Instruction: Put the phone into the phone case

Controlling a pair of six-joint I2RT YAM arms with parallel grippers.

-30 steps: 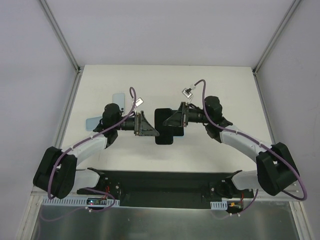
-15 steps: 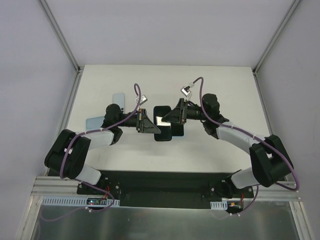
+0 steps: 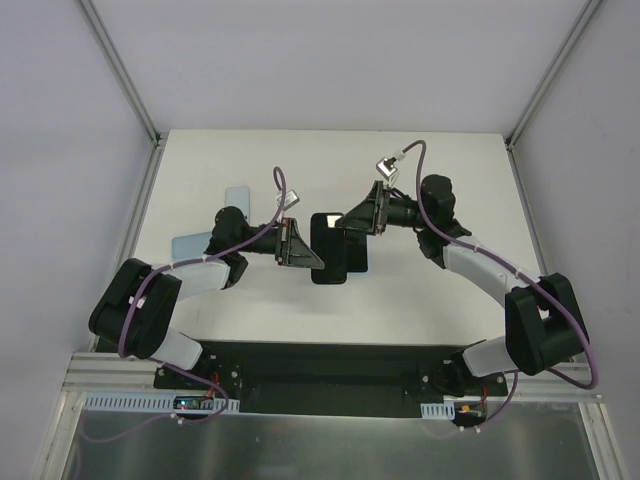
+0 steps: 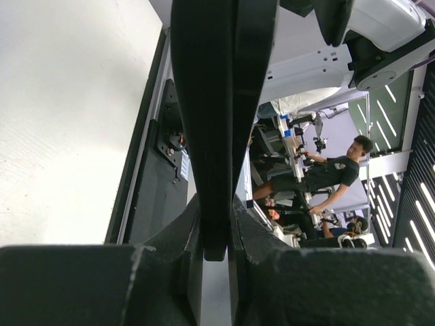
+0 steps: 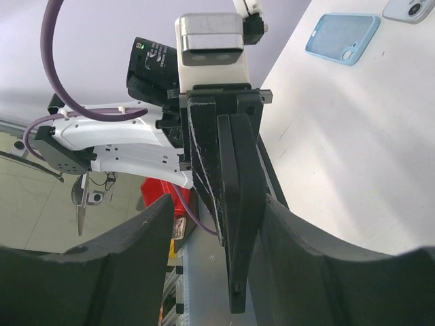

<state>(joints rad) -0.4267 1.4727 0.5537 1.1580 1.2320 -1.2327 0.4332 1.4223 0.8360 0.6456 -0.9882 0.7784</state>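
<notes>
**Overhead view:** the black phone (image 3: 328,250) shows its broad face at the middle of the desk (image 3: 450,180), and a second dark slab (image 3: 357,252) overlaps its right side. The left gripper (image 3: 308,262), at the phone's left edge, is clenched on it. The right gripper (image 3: 345,224), at the phone's far right corner, is released. A light-blue case (image 3: 190,243) and a pale phone (image 3: 237,200) lie well left of the black phone.

**Left wrist view:** both fingers pinch the black phone's thin edge.

**Right wrist view:** the black phone is seen edge-on between parted fingers

Two phones (image 3: 237,197), two cases (image 3: 190,243), two claws (image 3: 306,258).
</notes>
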